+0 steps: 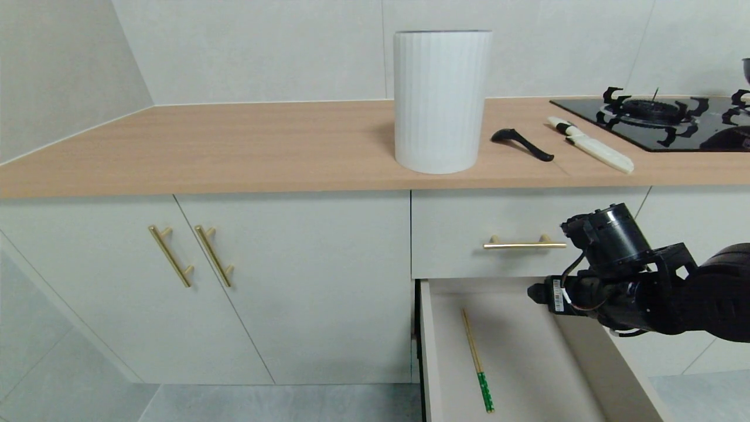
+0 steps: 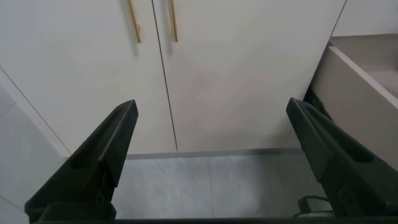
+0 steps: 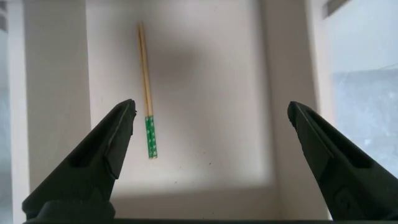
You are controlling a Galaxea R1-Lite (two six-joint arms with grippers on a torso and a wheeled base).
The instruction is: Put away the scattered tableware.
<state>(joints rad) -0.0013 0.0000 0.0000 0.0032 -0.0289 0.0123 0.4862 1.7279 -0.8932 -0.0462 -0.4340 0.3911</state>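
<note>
Black fingers (image 3: 106, 149) of right gripper (image 3: 211, 107) spread wide, nothing held, hanging over open drawer (image 1: 430, 351); chopsticks (image 1: 476, 358) lying flat on drawer floor, so that bit looks done; left gripper (image 2: 211, 104) open and empty too, down by cupboard doors (image 2: 236, 68); black spoon (image 1: 521, 142) and white knife (image 1: 592, 146) sitting out on wooden counter (image 1: 234, 146); roughly a third through, I'd guess

The counter (image 1: 234, 146) looks like matt wood. The white canister (image 1: 440, 105) is ribbed and matt. The handles (image 1: 524, 245) are shiny brass-coloured metal. The hob (image 1: 586, 111) is glossy black glass. The chopsticks (image 1: 476, 360) look wooden, with green painted ends.
</note>
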